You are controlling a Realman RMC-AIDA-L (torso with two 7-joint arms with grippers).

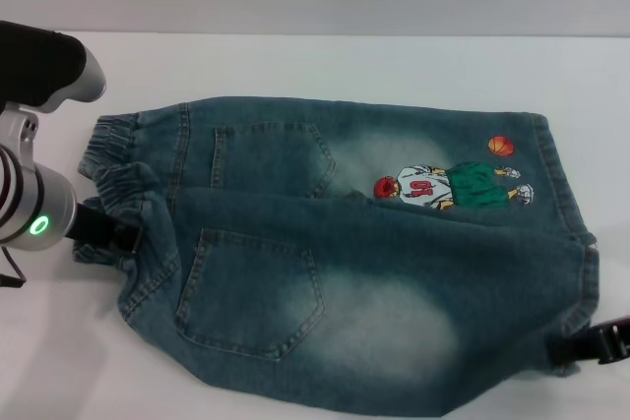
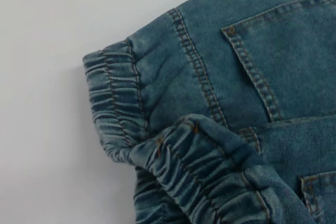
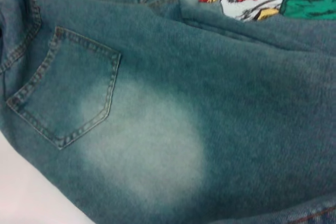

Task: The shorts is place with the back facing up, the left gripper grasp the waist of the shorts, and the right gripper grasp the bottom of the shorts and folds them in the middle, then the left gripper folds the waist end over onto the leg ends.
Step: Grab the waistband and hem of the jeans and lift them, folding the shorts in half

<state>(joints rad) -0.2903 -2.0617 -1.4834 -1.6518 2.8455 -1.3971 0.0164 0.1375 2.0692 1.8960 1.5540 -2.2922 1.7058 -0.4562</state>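
The shorts [image 1: 345, 263] lie on the table [image 1: 295, 66], long axis left to right, near half partly lifted over the far half. The left gripper [image 1: 103, 228] is clamped on the waist [image 1: 118, 174]; the right gripper [image 1: 591, 341] grips the hem, farther from the fold line

The head camera is looking forward and down from above, taking in the whole denim shorts [image 1: 354, 263] spread on the white table [image 1: 325, 61]. The left wrist camera is hovering close over the gathered waistband [image 2: 113, 103], facing down at that corner. The right wrist camera is sitting very near the fabric, filling its frame with denim (table barely showing at one corner). Head and right wrist views are sharing the basketball-player patch [image 1: 448, 187] and the back pocket [image 3: 65, 93].
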